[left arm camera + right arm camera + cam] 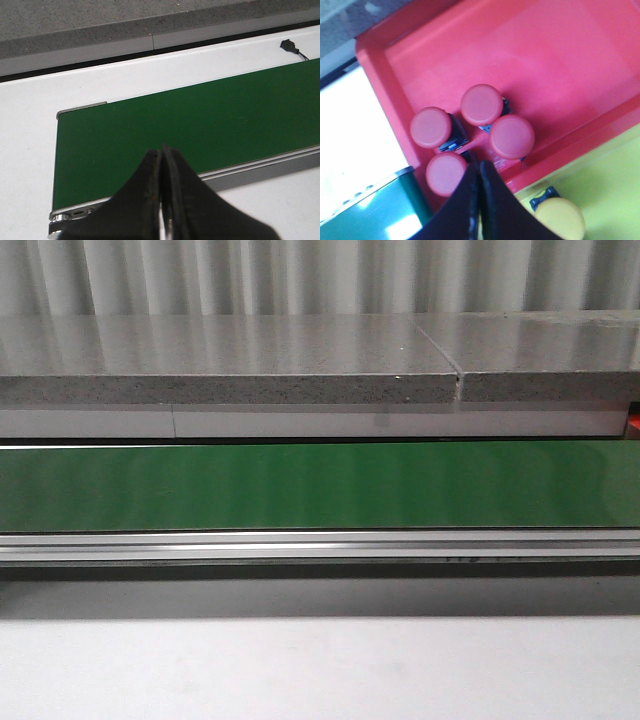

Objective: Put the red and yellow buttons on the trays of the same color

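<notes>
Both pincers are closed and empty: right pincer [479, 172] over four red buttons [481, 105] in the red tray [580, 60]; left pincer [161, 155] above the green belt [200, 125].

Left pincer [161, 165] and right pincer [478, 182], each with fingers pressed together, nothing between them.

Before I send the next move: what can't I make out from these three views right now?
- Front view: no pincers or buttons in frame; only the green belt and a small corner of the red tray.
- Right wrist view: the yellow tray and yellow button run off the edge; the right pincer overlaps one red button.
- Left wrist view: the belt's far end is cut off.
</notes>
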